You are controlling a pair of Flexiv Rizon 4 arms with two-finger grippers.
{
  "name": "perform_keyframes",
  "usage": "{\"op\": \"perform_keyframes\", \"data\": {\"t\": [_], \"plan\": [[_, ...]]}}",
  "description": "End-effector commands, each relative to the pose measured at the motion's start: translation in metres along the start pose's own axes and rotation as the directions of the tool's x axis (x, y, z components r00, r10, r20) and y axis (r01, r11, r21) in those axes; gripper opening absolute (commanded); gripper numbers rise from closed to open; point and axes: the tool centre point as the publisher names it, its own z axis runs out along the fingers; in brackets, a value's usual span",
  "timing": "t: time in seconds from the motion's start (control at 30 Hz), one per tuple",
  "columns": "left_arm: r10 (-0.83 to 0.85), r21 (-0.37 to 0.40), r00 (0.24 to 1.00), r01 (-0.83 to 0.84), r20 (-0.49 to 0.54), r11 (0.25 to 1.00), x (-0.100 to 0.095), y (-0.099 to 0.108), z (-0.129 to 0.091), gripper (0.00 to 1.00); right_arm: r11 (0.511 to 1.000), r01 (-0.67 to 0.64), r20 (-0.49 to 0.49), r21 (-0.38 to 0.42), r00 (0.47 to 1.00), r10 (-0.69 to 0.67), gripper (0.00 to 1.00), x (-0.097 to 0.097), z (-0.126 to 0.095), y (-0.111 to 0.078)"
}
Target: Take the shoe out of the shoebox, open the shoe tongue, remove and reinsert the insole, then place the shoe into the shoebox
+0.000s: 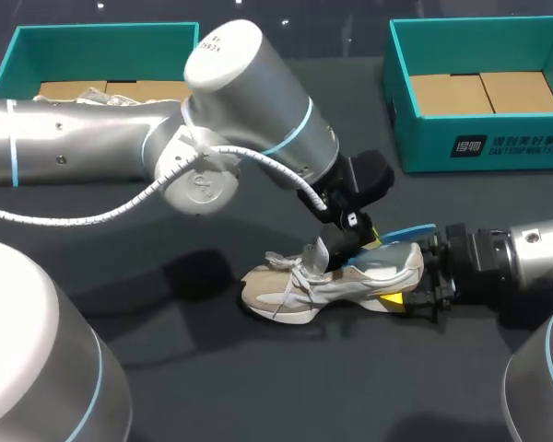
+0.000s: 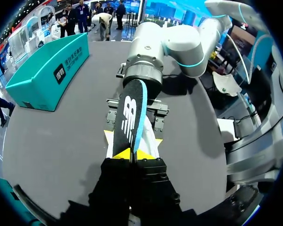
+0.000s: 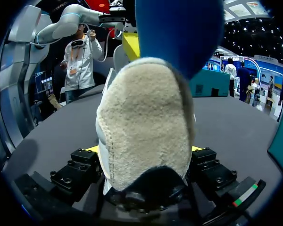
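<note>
Shoe (image 1: 336,281): set on the dark table (image 1: 258,387), out of both boxes, toe toward the left arm's side and heel toward the right arm.
Shoe heel: seated between the fingers of the right gripper (image 3: 146,153); a yellow tip is seen pressed against each side, so the shoe is judged clamped.
Insole (image 2: 129,120): only partly out of the shoe, its heel part raised over the collar, black face to one side, blue face to the other.
Insole hold: pinched partway along its length between the pressed-together yellow tips of the left gripper (image 2: 132,153); the free length extends ahead over the heel.
Laces: loose, spilled over the upper near the tongue; whether the tongue is fully folded back cannot be told.
Step in hand: removal is judged complete; reinsertion and boxing are not yet done.
Shoe handling: judged light, with a soft knit upper that yields under pressure. The heel counter and sole are judged stiffer, so hold is best taken there, from two sides.
Insole handling: judged thin, springy and easily buckled. Hold is best taken near one end, with the free end fed in toe-first at a shallow angle.
Risk: the laces may be snagged, or the insole folded at the collar.
Left shoebox (image 1: 101,37): teal, at the table's far side, well apart from the shoe.
Right shoebox (image 1: 479,138): teal, cardboard floor exposed, near the right arm.
</note>
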Motion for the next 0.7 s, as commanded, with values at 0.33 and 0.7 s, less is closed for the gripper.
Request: {"op": "perform_keyframes", "data": {"t": [0.33, 0.7], "plan": [[0.049, 0.002, 0.994, -0.05, 0.101, 0.999, 0.013, -0.007, 0.008, 0.4, 1.0, 0.0, 0.001, 0.005, 1.0, 0.0, 0.0, 0.001, 0.001, 0.001], [0.06, 0.026, 0.965, -0.069, 0.254, 0.997, 0.02, -0.01, 0.011, 0.47, 1.0, 0.0, 0.001, 0.005, 1.0, 0.0, 0.0, 0.001, 0.001, 0.001]]}}
